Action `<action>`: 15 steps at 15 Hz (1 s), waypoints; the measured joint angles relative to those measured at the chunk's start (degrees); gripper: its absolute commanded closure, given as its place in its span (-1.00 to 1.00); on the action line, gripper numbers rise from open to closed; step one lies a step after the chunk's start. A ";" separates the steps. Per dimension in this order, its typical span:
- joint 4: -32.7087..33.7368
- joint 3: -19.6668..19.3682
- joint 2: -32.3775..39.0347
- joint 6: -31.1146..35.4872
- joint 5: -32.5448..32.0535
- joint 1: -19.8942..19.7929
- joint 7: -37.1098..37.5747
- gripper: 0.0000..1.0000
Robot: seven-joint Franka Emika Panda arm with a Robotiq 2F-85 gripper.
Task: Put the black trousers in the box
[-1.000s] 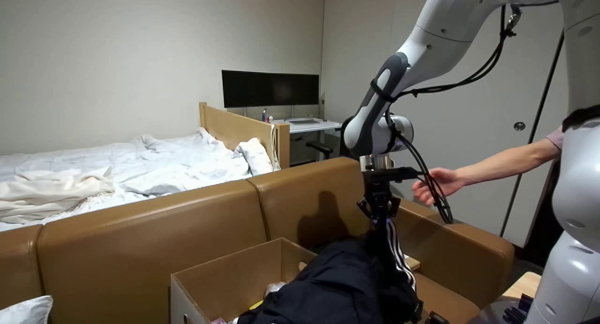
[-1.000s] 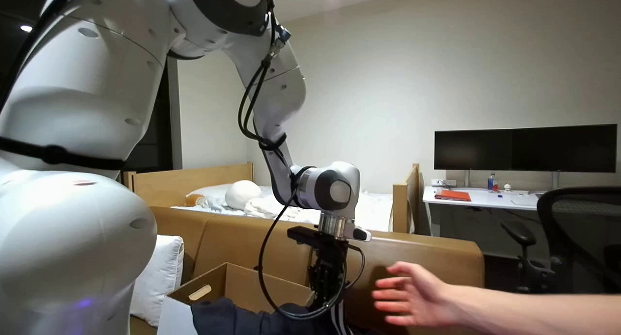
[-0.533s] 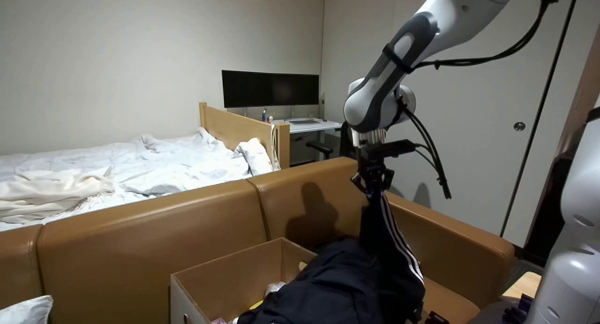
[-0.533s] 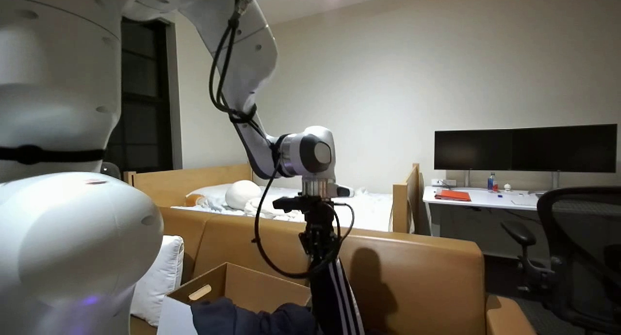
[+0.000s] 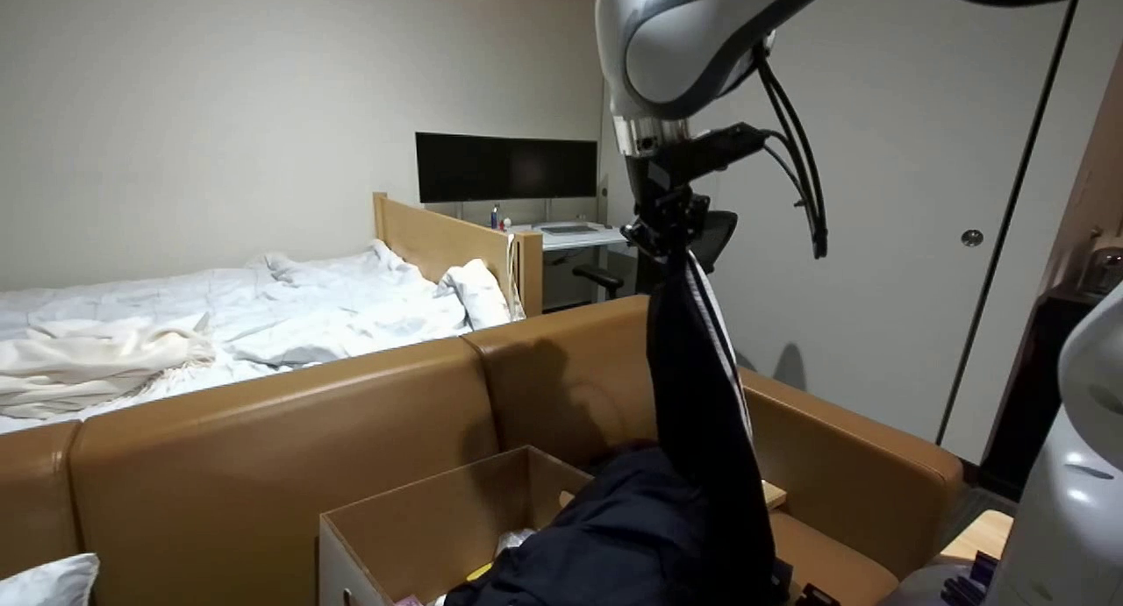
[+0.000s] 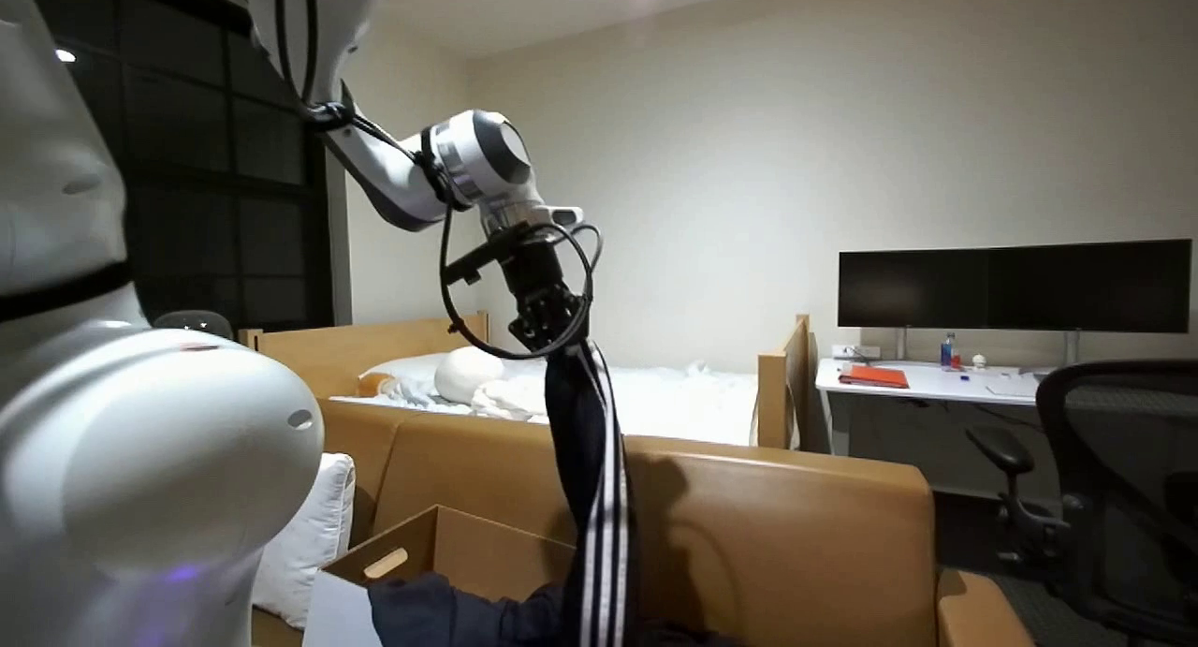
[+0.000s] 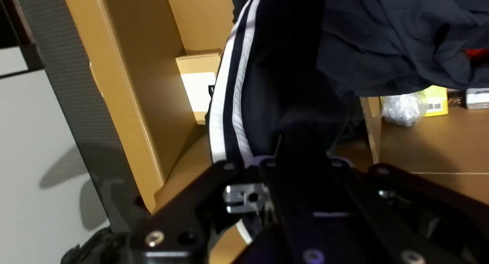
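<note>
Gripper [image 5: 674,245] rose since 1 s earlier, jaws clenched on trousers [image 5: 697,387]; these, pulled higher, hung outside box's [image 5: 430,518] edge nearest armrest [image 5: 847,466], bottom hidden. Dark cloth [image 5: 605,531] over that edge possibly same garment. Added height probably readied swing inward.

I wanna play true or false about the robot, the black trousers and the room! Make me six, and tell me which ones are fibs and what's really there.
1. The robot's hand is holding the black trousers. True.
2. The black trousers are plain, with no stripes. False: white stripes run along them.
3. A yellow thing is inside the box. True.
4. All of the black trousers are down inside the box. False: part of them hangs from the robot's hand.
5. There is a bed behind the sofa. True.
6. The sofa is bright blue. False: it is brown.
</note>
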 measured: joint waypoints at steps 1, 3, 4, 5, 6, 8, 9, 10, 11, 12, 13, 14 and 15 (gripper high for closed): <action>1.70 2.26 -1.11 -1.95 0.00 1.15 -0.08 0.94; 5.83 6.67 -1.63 -4.99 0.00 3.76 -0.12 0.94; 7.99 8.80 -1.14 -5.89 0.00 5.02 -0.15 0.94; 10.05 10.78 -0.26 -6.58 0.00 6.17 -0.21 0.94; 12.12 12.60 0.92 -7.09 -0.02 7.22 -0.28 0.94; 16.17 15.79 4.19 -7.93 -0.68 9.06 -0.50 0.94; 18.05 17.06 6.15 -8.04 -1.28 9.91 -0.61 0.94; 19.59 17.96 8.14 -8.03 -1.85 10.75 -0.93 0.94; 20.80 18.50 10.17 -7.92 -2.39 11.56 -1.28 0.94; 21.57 18.66 12.11 -7.55 -2.93 12.30 -1.55 0.94; 21.86 18.56 13.98 -6.69 -3.12 12.80 -1.96 0.94; 21.84 18.29 15.93 -5.36 -3.15 12.96 -2.40 0.94; 21.69 17.71 17.98 -3.75 -3.15 12.98 -2.99 0.94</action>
